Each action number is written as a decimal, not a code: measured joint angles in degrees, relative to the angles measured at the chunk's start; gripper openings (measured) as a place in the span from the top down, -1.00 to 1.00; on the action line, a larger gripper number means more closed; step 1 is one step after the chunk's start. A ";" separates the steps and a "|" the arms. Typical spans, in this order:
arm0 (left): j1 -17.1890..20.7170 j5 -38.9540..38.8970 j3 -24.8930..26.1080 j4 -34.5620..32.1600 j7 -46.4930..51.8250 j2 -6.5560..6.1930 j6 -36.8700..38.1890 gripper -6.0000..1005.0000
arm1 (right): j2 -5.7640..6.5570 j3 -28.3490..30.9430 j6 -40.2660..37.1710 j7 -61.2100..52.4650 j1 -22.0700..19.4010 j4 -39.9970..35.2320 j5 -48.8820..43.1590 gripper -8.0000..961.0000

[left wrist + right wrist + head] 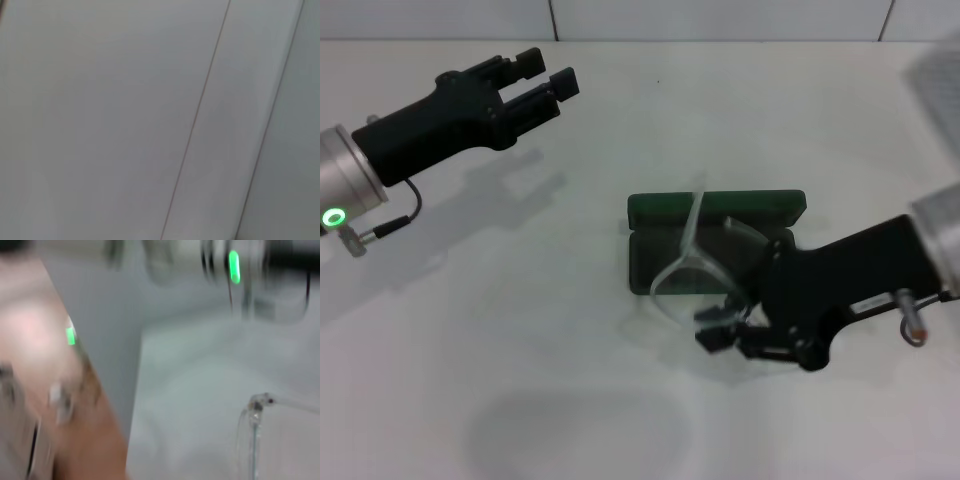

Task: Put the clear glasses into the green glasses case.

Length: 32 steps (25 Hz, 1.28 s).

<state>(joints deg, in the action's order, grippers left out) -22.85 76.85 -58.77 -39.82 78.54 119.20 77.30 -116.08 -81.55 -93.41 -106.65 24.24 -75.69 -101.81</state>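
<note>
The right gripper (723, 325) jaws pinch the clear glasses (692, 268) over the open green glasses case (715, 208)

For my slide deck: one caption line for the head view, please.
Right gripper holds the clear glasses over the open green case; left gripper hovers apart, open.

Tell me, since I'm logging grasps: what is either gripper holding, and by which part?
The right gripper holds the clear glasses by the lens's near edge, over the open green glasses case. The left gripper is open, holding nothing.
</note>
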 joint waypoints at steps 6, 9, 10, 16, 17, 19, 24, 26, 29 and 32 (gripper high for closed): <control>0.01 -1.30 1.57 1.89 -1.00 0.30 3.09 -0.19 | 0.29 5.55 -0.55 34.59 -2.80 21.84 20.36 0.78; -1.11 -2.31 1.37 3.99 -1.78 0.31 3.56 -0.19 | 0.30 6.12 -0.71 45.81 -1.99 29.89 23.59 0.78; -1.73 -2.37 1.21 4.59 -1.81 0.29 3.83 -0.19 | 0.21 6.11 -0.69 50.18 -1.64 32.53 24.11 0.78; -6.21 -1.59 -2.41 6.03 1.27 0.08 7.15 -0.19 | -0.16 5.64 0.92 64.39 -1.22 39.05 25.11 0.79; -7.16 -1.53 -3.94 6.06 2.12 0.07 7.92 -0.19 | -0.16 5.61 1.17 64.92 -1.19 39.36 25.13 0.79; -8.50 -1.50 -6.59 6.07 2.93 0.06 9.26 -0.19 | -0.16 5.54 2.11 66.37 -1.05 40.22 25.16 0.79; -10.79 -1.47 -12.27 5.90 4.20 0.15 10.74 -0.19 | 0.00 5.15 3.36 67.57 -0.99 40.71 24.99 0.79; -11.75 -1.43 -14.37 5.92 5.25 -0.02 11.17 -0.19 | 0.03 5.06 4.15 67.72 -0.99 40.76 24.96 0.79; -12.69 -1.39 -15.18 6.04 6.73 -0.11 12.78 -0.19 | 0.05 4.61 5.76 68.15 -1.03 40.86 24.90 0.79; -13.04 -1.28 -15.50 5.88 6.53 0.20 14.26 -0.19 | 0.06 4.16 6.22 68.56 -1.06 41.01 24.87 0.79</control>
<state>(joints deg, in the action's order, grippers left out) -35.89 75.56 -74.27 -33.94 85.07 119.40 91.56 -116.02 -77.40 -87.19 -38.09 23.18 -34.69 -76.94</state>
